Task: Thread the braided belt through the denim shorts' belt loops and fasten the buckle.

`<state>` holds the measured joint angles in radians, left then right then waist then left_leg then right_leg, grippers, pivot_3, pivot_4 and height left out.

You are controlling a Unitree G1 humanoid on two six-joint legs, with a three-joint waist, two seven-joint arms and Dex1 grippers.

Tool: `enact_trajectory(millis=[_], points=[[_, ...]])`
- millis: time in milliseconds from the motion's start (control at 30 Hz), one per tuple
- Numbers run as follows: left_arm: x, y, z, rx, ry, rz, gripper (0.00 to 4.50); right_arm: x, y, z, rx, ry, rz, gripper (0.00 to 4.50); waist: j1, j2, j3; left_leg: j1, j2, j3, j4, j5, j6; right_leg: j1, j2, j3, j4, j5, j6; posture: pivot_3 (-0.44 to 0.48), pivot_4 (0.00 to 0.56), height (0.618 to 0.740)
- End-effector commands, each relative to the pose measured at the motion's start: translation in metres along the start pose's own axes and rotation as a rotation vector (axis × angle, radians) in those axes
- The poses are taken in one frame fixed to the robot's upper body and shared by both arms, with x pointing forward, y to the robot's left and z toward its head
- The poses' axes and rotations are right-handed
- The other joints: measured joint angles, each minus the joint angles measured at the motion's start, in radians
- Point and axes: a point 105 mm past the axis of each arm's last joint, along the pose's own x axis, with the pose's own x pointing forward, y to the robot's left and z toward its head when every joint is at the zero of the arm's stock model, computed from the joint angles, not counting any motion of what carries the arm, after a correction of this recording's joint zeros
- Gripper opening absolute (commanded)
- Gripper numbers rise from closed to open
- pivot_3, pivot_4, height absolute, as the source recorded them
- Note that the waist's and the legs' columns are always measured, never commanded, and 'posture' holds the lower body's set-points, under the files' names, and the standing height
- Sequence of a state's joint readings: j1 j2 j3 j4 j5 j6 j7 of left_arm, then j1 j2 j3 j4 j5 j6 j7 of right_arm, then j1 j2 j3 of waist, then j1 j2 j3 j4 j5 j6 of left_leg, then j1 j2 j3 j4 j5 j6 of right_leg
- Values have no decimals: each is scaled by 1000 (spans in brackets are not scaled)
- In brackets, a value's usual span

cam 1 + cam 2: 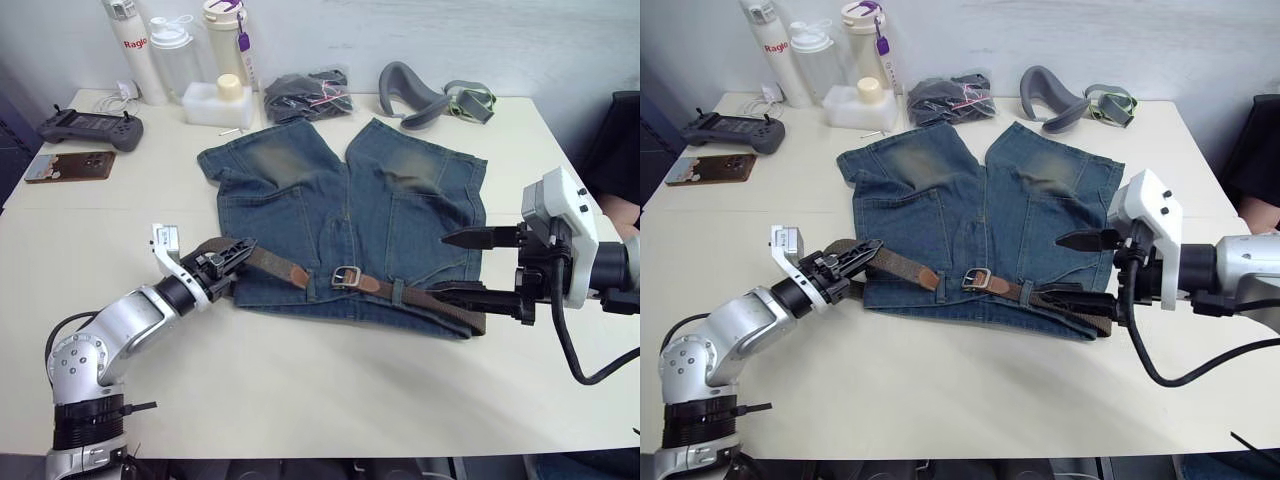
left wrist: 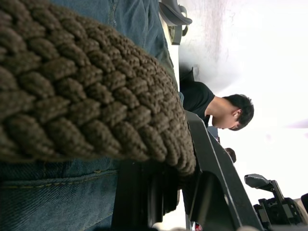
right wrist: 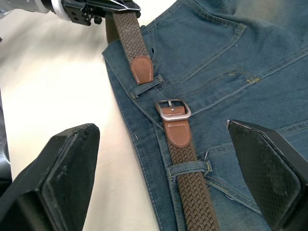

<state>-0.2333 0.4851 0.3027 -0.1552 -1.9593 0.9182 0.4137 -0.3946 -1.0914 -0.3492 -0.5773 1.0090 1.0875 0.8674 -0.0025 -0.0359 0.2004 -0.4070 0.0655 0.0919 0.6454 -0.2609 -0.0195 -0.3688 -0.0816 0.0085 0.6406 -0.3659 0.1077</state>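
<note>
Braided belt (image 3: pixel 184 163) lies along the waistband of the denim shorts (image 1: pixel 340 215), which are spread flat on the white table (image 1: pixel 330 400), and the threading looks partly done: the strap on the buckle side passes under at least one belt loop (image 3: pixel 188 168), and the tan leather tip (image 3: pixel 142 69) sits with its end at another loop, just short of the silver buckle (image 3: pixel 172 109). Tip and buckle are close but apart, so the buckle is not yet fastened; I judge that feeding the tip on through the loop and into the buckle is what remains. The left gripper (image 1: pixel 228 257) is clenched on the woven strap at the shorts' left edge, the tip lying just beyond its fingers toward the buckle. The right gripper (image 1: pixel 465 268) is spread wide and grasps nothing; it sits over the shorts' right edge, with the belt's far stretch beside its lower finger (image 1: pixel 470 296).
</note>
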Motion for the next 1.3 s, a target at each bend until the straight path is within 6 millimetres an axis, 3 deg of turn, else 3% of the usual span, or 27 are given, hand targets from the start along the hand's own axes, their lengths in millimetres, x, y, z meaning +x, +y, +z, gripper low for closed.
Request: enact_trajectory(millis=[33, 333, 733, 1067, 1300], points=[[0, -9, -6, 23, 16, -24, 0, -3, -2, 5, -36, -3, -25, 4491, 0, 0, 0, 0, 0, 0, 0, 0, 0, 0, 0, 0, 0, 0, 0, 0, 150, 740], [-4, -1, 11, 49, 14, 28, 0, 1, -4, 3, -40, 5, -30, 4491, -1, 0, 0, 0, 1, 0, 0, 0, 0, 0, 0, 0, 0, 0, 0, 0, 150, 740], [-9, 0, 11, 81, 42, 56, 0, 6, -6, 3, -45, -14, -38, 4491, -1, 0, 0, 0, 1, 0, -1, 0, -1, -1, -1, 0, -1, 0, 0, 0, 150, 740], [-13, 0, 26, 92, 2, 76, 0, 9, -5, 0, -37, -12, -19, 4491, -1, 0, 0, 0, 1, 0, -1, 0, -1, -1, -1, 0, -1, 0, 0, 0, 150, 740], [-11, 4, 17, 82, 12, 92, 0, 9, -2, 1, -36, -8, 3, 4491, -1, 0, 0, 0, 1, 1, -1, 0, -1, -1, -1, 0, -1, 0, 0, 0, 150, 740]])
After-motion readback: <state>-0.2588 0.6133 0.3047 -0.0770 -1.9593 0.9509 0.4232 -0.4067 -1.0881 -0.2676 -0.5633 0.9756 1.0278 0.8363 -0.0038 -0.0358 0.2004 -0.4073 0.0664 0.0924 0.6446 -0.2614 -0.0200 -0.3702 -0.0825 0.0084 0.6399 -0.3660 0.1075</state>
